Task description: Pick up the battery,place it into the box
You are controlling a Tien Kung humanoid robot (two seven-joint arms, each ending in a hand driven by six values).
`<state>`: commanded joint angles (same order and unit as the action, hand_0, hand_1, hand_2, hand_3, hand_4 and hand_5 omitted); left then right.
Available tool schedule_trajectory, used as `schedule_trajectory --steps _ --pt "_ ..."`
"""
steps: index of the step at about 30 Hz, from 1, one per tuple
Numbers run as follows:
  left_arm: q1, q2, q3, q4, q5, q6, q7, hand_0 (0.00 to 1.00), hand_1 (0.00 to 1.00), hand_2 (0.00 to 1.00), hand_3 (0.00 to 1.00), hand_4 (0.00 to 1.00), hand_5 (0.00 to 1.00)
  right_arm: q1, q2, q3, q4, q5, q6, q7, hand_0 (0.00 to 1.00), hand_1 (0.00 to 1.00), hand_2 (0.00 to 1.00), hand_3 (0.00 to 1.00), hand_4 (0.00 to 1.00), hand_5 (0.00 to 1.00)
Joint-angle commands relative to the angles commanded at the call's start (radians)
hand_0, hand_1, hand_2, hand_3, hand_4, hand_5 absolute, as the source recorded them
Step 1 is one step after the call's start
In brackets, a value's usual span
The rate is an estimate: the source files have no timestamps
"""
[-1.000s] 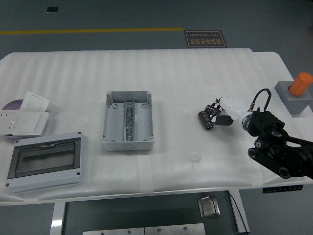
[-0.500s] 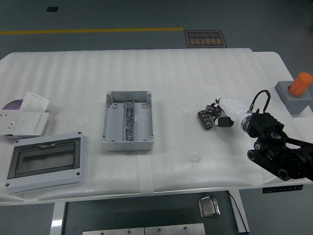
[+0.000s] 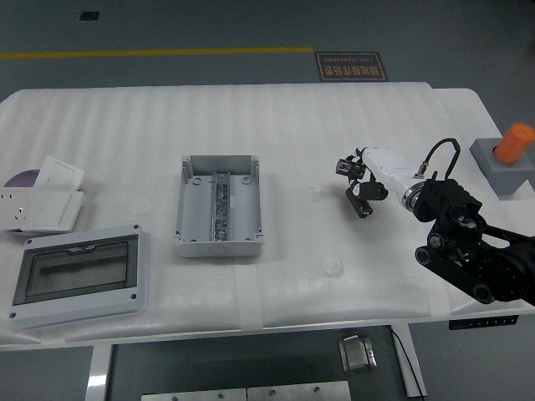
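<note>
R robot hand (image 3: 358,180) curled on battery (image 3: 361,203), clear of surface (image 3: 334,125); recommend level carry L, release w/ battery low over box (image 3: 219,205).

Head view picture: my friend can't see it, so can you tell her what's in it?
The robot's right hand holds a small dark battery above a white table, to the right of an open grey box. A clear-windowed cover and white plates lie at the left; an orange button sits at the far right.
</note>
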<state>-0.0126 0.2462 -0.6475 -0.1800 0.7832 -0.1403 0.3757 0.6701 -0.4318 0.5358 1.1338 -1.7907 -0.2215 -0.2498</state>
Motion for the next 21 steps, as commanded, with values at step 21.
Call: schedule_trajectory --steps 21 --pt "0.005 0.001 0.01 0.0 -0.002 0.007 0.007 0.675 0.688 0.576 0.6 0.565 0.48 -0.007 0.216 -0.035 0.256 -0.063 0.01 -0.037 0.462 0.416 0.519 0.693 0.301 0.117"
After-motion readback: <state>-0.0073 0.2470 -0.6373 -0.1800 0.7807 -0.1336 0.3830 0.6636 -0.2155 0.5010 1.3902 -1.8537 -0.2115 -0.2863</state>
